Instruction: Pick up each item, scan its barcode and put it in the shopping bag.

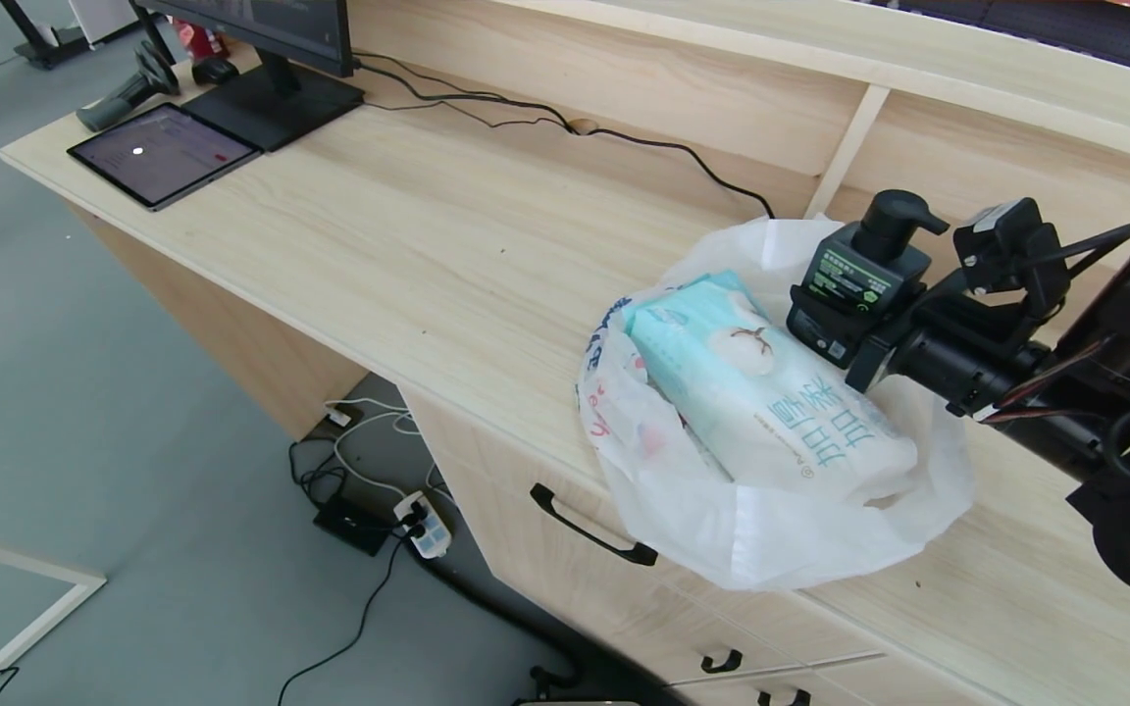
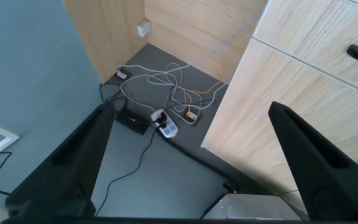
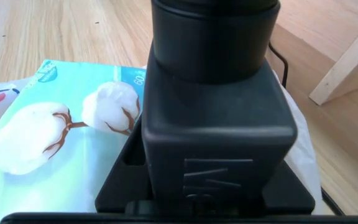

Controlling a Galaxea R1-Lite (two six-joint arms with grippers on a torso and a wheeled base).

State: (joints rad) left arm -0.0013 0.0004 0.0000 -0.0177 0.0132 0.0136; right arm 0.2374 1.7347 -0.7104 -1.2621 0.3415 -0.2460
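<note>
At the wooden checkout counter (image 1: pixel 408 245), the right gripper (image 1: pixel 877 338) is clamped on a black pump bottle (image 1: pixel 854 279), mid-right of the head view, w/ the bottle upright and hanging just over the far rim of the white plastic shopping bag (image 1: pixel 771 549). The bag sits open at the counter's front edge, lower centre-right. A pale-blue tissue pack (image 1: pixel 761 392) w/ cotton-boll artwork lies slanted inside it, its upper end just beside the bottle's base; whether they touch can't be told. In the right wrist view the bottle (image 3: pixel 216 124) looms close, w/ the tissue pack (image 3: pixel 61 143) beyond.

The left gripper (image 2: pixel 191 109) is spread wide w/ nothing between its fingers (image 2: pixel 73 168), hanging low beside the cabinet over grey floor and a power strip (image 2: pixel 166 127) w/ tangled cables.

Upper left of the head view: a tablet (image 1: pixel 163 152), a monitor stand (image 1: pixel 271 98) and a handheld scanner (image 1: pixel 128 88). A black drawer handle (image 1: pixel 590 529) sits below the bag.
</note>
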